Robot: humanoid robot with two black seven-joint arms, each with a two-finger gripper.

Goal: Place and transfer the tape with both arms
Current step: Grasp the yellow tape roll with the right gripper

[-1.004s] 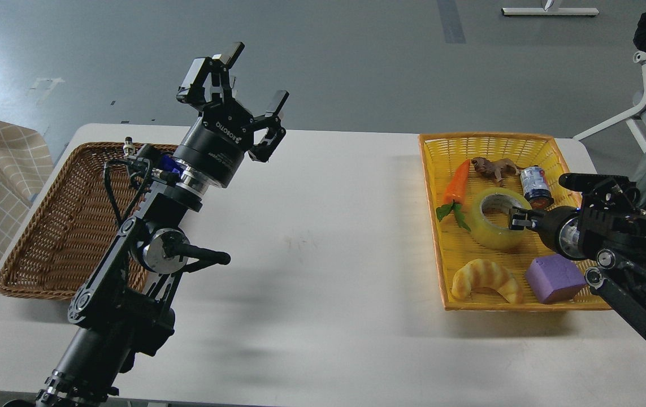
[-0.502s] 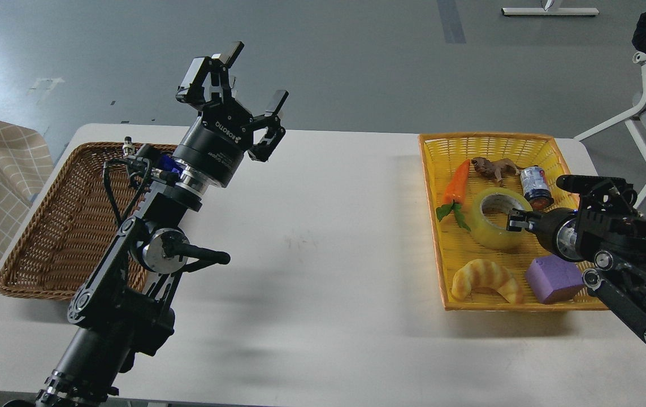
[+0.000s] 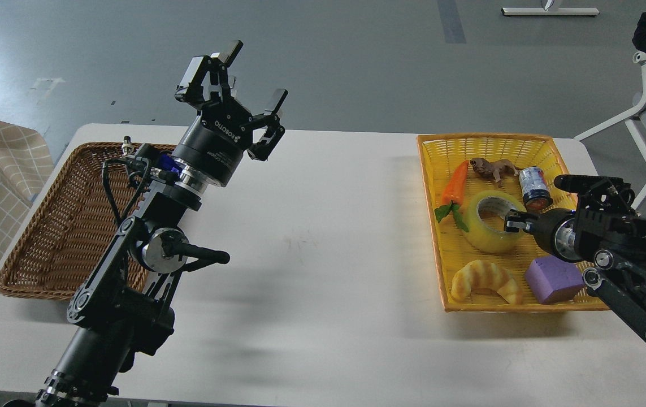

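Shifted slightly toward the bench's left edge: tape [image 3: 489,221], lying core-up in yellow basket [image 3: 441,226] at the right edge, right gripper [image 3: 512,222] touching its right rim, closure indeterminable. Left gripper [image 3: 246,113] is hanging spread, empty, well apart.

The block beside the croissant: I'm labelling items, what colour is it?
Purple; the block shows plainly in the head view, in the yellow basket.

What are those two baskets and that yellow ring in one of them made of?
Brown basket: looks like woven wicker, matte, with visible strands. Yellow basket: same weave pattern but glossy and uniform, probably plastic. The tape: translucent yellow film, shiny, wound on a pale core that looks like cardboard.
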